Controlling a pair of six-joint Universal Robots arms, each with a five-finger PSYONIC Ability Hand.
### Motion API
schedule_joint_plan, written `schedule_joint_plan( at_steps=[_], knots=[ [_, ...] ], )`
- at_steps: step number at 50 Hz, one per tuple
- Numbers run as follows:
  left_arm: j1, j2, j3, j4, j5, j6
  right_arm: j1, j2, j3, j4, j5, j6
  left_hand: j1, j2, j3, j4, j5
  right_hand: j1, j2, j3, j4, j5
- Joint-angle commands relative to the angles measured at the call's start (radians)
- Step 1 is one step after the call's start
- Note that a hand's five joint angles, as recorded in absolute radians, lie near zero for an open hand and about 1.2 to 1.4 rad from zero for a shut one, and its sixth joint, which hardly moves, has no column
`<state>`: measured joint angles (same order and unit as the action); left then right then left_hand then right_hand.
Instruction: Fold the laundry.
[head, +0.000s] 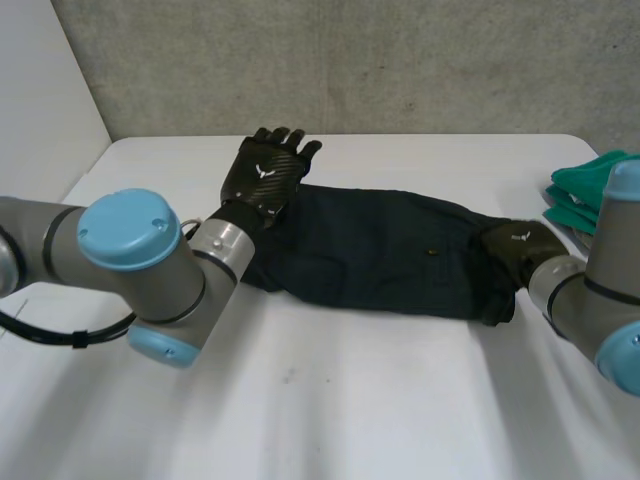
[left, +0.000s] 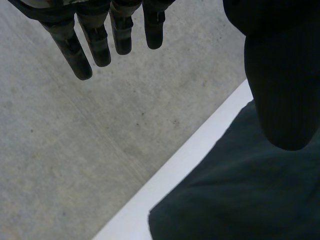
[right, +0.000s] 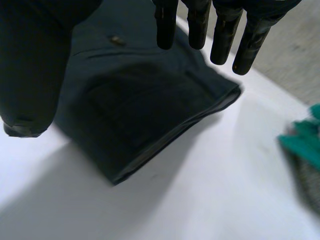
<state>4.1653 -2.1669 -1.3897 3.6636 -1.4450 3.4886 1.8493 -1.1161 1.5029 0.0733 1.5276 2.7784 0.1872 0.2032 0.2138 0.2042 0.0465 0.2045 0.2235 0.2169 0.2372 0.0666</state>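
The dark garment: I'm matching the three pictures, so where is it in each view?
Head view: the dark garment stretches across mid-table.
Left wrist view: under the thumb of the left hand.
Right wrist view: beneath the right hand.
Shared landmark: the white table.

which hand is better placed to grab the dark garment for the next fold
Probably the right. The right hand is low at the dark garment's end, open fingers over its edge. The left hand is open too but held higher, its fingers pointing beyond the table's far edge.
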Motion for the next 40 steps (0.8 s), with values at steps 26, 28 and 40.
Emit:
schedule_joint_plan(
  at_steps=[26,28,40],
  knots=[
    [0.036,0.183,-0.167,-0.036,0.003,-0.065,-0.243,-0.083,0.077,-0.167,-0.017,-0.605,-0.013,-0.029,-0.039,-0.03,-0.047,1.192,1.173,1.179,1.159,1.155],
    [0.036,0.194,-0.173,-0.037,0.003,-0.075,-0.161,-0.082,0.037,-0.173,-0.024,-0.634,-0.013,-0.029,-0.039,-0.03,-0.047,1.192,1.173,1.179,1.159,1.155],
    [0.036,0.211,-0.181,-0.039,0.0,-0.102,0.217,0.021,-0.075,-0.193,-0.237,-0.649,-0.013,-0.029,-0.039,-0.03,-0.047,1.192,1.173,1.179,1.159,1.155]
  ],
)
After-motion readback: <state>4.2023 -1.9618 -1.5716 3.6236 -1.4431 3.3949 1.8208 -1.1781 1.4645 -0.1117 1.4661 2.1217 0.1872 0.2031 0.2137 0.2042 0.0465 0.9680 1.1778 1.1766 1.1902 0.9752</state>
